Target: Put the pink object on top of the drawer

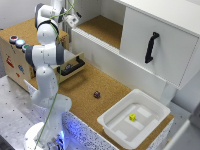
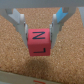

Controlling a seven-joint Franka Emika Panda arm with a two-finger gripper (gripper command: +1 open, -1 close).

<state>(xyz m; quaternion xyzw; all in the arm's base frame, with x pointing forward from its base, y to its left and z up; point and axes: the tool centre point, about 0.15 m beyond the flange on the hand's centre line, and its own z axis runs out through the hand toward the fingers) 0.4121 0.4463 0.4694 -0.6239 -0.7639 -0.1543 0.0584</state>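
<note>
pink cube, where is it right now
In the wrist view the pink cube sits between the gripper fingers, above cork board.

White cabinet (image 1: 150,45), cork tabletop (image 1: 85,85)

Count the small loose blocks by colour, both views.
Pink: 1, the pink cube between the fingers of the gripper
Dark purple: 1, the dark block on the cork
Yellow: 1, the yellow block in the white tray
Total: 3
</note>
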